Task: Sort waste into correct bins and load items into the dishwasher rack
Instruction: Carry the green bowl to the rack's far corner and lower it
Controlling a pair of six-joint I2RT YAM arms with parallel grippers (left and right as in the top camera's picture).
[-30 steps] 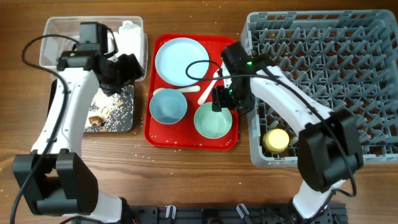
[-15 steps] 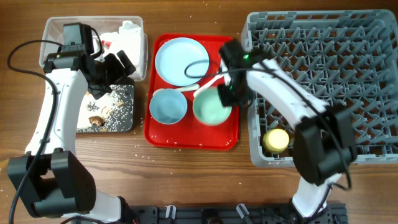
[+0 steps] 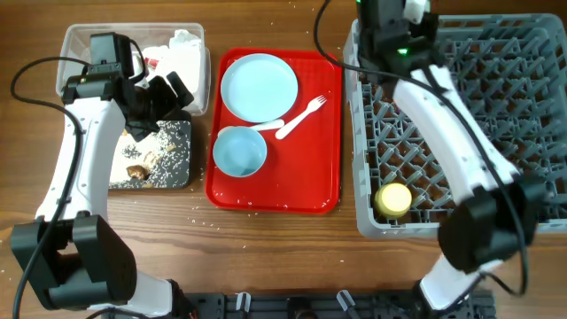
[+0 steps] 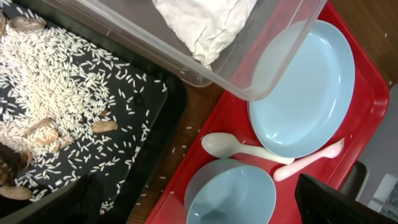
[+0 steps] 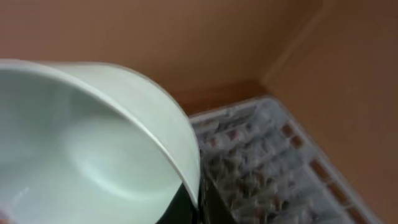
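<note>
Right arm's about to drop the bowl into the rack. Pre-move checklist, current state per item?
1. Green bowl held in right pincer: ok, its rim sits at the pincer in the wrist view.
2. Dishwasher rack pegs free: ok, it holds only the yellow cup, at its near-left corner.
3. Bowl height above the pegs: cannot tell.
4. Bowl tilt matching the peg rows: cannot tell.
5. Left pincer out of the way: ok, open and empty, across the red tray from the rack.
</note>
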